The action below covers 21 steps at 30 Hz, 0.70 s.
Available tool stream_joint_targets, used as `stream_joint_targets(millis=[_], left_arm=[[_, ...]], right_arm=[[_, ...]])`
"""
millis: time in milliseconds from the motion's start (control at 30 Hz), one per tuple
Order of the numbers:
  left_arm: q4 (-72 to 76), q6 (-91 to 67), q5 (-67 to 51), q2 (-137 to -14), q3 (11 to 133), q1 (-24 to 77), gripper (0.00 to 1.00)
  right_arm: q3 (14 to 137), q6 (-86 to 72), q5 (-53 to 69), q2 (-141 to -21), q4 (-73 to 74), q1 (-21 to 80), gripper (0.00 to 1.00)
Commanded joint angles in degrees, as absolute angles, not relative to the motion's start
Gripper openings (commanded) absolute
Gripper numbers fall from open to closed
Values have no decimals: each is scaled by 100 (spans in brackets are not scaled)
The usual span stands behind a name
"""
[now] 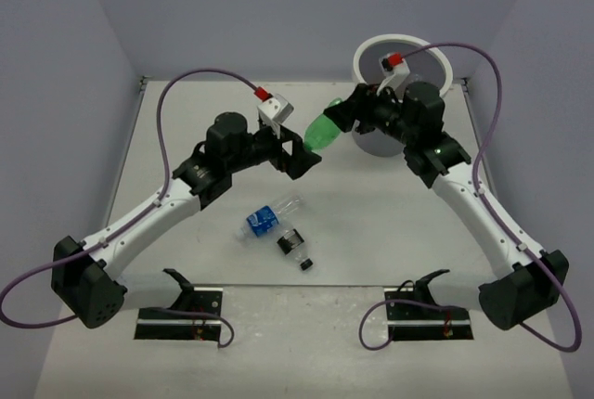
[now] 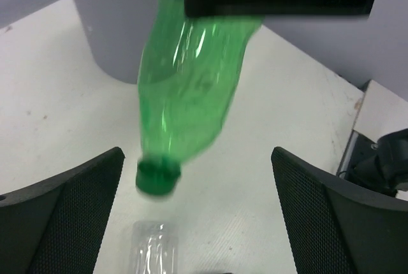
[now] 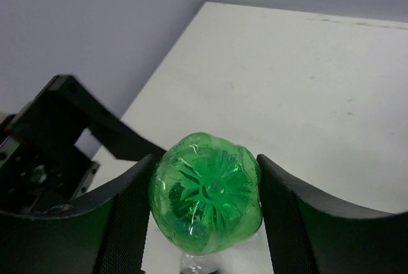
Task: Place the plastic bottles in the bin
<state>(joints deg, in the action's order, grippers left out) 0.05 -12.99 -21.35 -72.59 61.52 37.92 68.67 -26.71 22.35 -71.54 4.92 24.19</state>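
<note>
Jaws of the left gripper (image 1: 297,154) are recorded spread wide, with nothing clasped. In its wrist view the two mesh-faced fingers (image 2: 64,216) are seen well apart, and the green bottle (image 2: 191,95) hangs between them, touched by neither. Below that gripper, on the table (image 1: 390,223), a clear blue-labelled bottle (image 1: 272,215) is noted lying on its side. Just beside it, to the near right, a dark-labelled bottle (image 1: 295,248) is also lying. The green bottle is held off the table, tilted, with its cap (image 2: 157,177) lowest and pointed toward the left gripper. Its base end is clamped by the right gripper (image 1: 342,117): in the right wrist view the fluted bottom is seen pressed between both fingers (image 3: 124,223). The bottle is located between the two grippers, just left of the bin (image 1: 405,39) and outside its rim. The bin is observed upright at the far right of the table, behind the right gripper; its contents cannot be told.
</note>
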Motion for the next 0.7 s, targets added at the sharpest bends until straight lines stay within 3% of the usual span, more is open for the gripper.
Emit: stream_joint_targets(millis=[0,200,333,367,467,500,533,567,600,667], left_arm=[[-793,-1366,-624,-6752,6198,3797,100],[-1529,-1885,948,-6264,5407,3788,100],[-1595,-2151,904,-6101,4947,3779,100],[-1595,-2180,846,-6081,4862,3779,100],[-1571,-2155,674,-6109,4553,3786,100],[-1565,-2137,685,-6159,4477,3780,100],[-1616,-2150,708,-6264,4452,3787,100],[-1660,-2153,707,-6358,4437,3783,100],[-1690,-2176,700,-6438,4430,3779,100],[-1664,-2223,623,-6549,4438,3787,100]], right_arm=[[8365,-2194,-28,-7370,1226,1886,0],[10228,-1688,-2025,-8530,1530,1256,0],[11116,-1188,-3164,-9390,1538,1212,3],[11231,-1110,-3342,-9526,1562,1190,8],[11463,-1087,-3544,-9883,1741,1085,38],[11520,-1081,-3576,-9971,1816,1048,55],[11544,-1118,-3599,-10012,1871,1017,78],[11564,-1135,-3598,-10044,1935,996,92],[11565,-1146,-3585,-10050,1996,978,99],[11493,-1127,-3441,-9997,2046,967,99]])
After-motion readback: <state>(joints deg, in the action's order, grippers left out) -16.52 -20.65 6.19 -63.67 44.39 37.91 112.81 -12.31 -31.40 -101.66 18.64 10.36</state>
